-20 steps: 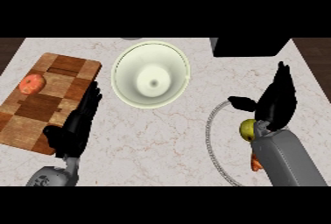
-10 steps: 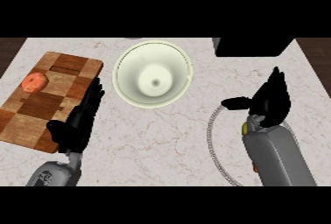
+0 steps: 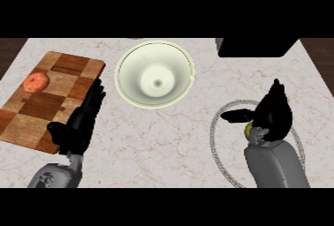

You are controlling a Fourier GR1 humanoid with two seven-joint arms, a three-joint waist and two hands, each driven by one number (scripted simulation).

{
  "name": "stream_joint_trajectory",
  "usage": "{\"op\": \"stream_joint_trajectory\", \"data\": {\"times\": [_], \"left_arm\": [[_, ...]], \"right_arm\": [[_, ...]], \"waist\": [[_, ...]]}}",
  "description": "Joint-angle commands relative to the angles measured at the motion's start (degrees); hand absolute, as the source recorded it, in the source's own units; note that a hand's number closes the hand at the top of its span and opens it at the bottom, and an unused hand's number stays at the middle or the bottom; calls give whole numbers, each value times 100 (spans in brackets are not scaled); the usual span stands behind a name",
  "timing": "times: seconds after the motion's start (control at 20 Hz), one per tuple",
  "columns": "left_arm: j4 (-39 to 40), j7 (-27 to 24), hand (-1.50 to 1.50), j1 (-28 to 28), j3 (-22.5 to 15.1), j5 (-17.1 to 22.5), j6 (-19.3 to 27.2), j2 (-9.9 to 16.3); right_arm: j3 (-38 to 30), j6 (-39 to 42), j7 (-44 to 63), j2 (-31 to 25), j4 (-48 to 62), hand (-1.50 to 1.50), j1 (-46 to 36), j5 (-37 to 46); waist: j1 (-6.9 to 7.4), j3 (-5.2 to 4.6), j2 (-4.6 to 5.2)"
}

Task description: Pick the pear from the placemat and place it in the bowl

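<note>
The yellow-green pear (image 3: 250, 129) lies on the round, grey-rimmed placemat (image 3: 213, 134) at the right, mostly hidden under my right hand (image 3: 271, 114). That hand hovers over the pear with fingers straight and pointing away, thumb spread to the left; it is open, with no curl round the fruit. The cream bowl (image 3: 155, 74) stands empty at the upper middle, well left of the right hand. My left hand (image 3: 78, 126) rests open at the lower left, over the edge of the wooden board.
A checkered wooden cutting board (image 3: 46, 95) lies at the left with a red-orange fruit (image 3: 34, 82) on it. A black block (image 3: 257, 47) sits at the counter's back right. Bare marble counter (image 3: 163, 141) lies between the two hands.
My right hand has drawn back toward me and lower over the pear, hiding more of it. The left hand shifted slightly to the right. Bowl and board have not moved.
</note>
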Motion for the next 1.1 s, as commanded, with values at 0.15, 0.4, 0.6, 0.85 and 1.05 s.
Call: {"op": "stream_joint_trajectory", "data": {"times": [0.15, 0.4, 0.6, 0.85, 1.05], "left_arm": [[262, -300, 0, 89, 229, 62, -412, 58], [369, 50, 0, -360, 296, -90, -272, -191], [198, -46, 0, -99, 107, -337, -56, -400], [-104, 205, 0, -61, 91, -330, -184, -344], [-1, 39, 0, 25, 378, -224, -372, -196]], "right_arm": [[16, 196, 549, 169, -975, -150, 746, 29], [156, 185, 817, 172, -1059, -150, 395, -35], [8, -195, 460, 173, -1088, -150, 699, -250], [204, -1258, 426, 173, -162, -150, 538, -322], [-30, -1224, 150, 173, -273, -150, 789, -456]], "waist": [[1, 2, 10], [23, 3, 19], [18, 4, 18], [91, 8, 25], [61, 6, 22]]}}
